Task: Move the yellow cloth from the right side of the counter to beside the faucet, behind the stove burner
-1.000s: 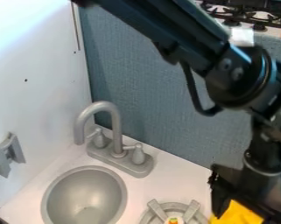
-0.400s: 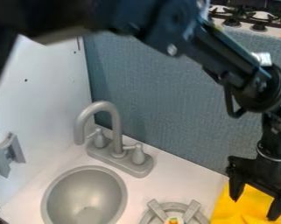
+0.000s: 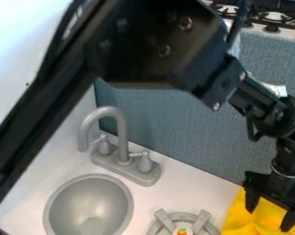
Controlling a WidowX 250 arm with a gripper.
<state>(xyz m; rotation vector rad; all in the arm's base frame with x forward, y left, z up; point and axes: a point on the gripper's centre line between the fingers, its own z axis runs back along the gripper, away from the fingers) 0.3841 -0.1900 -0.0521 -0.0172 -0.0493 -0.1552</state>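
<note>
Over the yellow cloth [image 3: 256, 225] at the lower right, my gripper [image 3: 270, 214] points down with its two fingers spread apart. Part of the cloth shows between them, and nothing is gripped. Whether the fingertips touch the cloth, I cannot tell. The cloth lies somewhat rumpled on the white counter and runs out of view at the bottom and right. Just left of it, a grey burner ring [image 3: 156, 227] holds a small white item [image 3: 182, 231] with an orange and green top.
A round grey sink [image 3: 88, 206] is at lower left, with a grey faucet [image 3: 117, 131] behind it. A blue-grey panel [image 3: 174, 124] borders the counter's back. The arm crosses the view from the left. A stove [image 3: 260, 17] stands beyond the panel.
My gripper has moved right, and its spread fingers now show clearly. More of the yellow cloth is exposed. The arm's upper links have swung into view across the left and middle.
</note>
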